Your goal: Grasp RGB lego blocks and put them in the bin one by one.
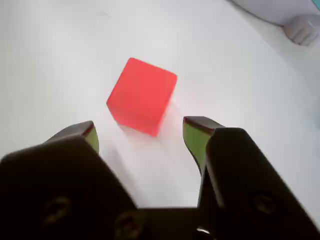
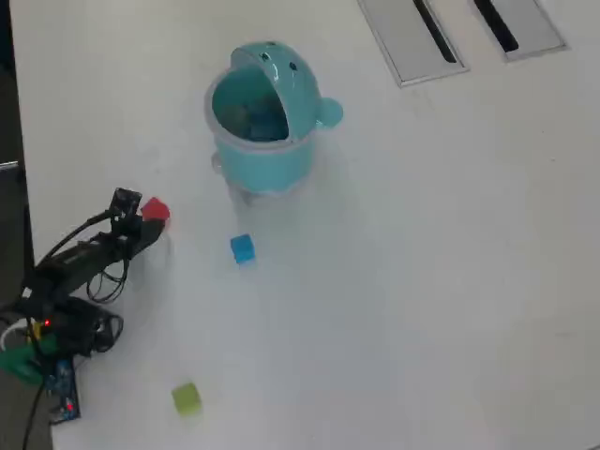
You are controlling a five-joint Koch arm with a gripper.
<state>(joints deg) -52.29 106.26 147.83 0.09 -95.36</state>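
- Jaws of gripper (image 1: 141, 134): spread wide, holding nothing, red block (image 1: 142, 95) just ahead between the tips.
- Blue block (image 2: 242, 248), yellow-green block (image 2: 187, 398): on surface (image 2: 422, 281).
- Bin (image 2: 265, 117): lid open.

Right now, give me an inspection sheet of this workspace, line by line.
Surface: plain white table, bare apart from the items below.
Job's things: small red plastic cube on the table just ahead of the open jaws, not gripped; small blue plastic cube below the bin in the overhead view; small yellow-green plastic cube near the bottom edge; round light-teal plastic bin with its lid up.
Clutter: nothing seen.
Grippers: gripper open, jaws either side of the near edge of the red cube.
Cables: black wires looped around the arm base.
Surroundings: two grey slotted panels at the top of the overhead view.
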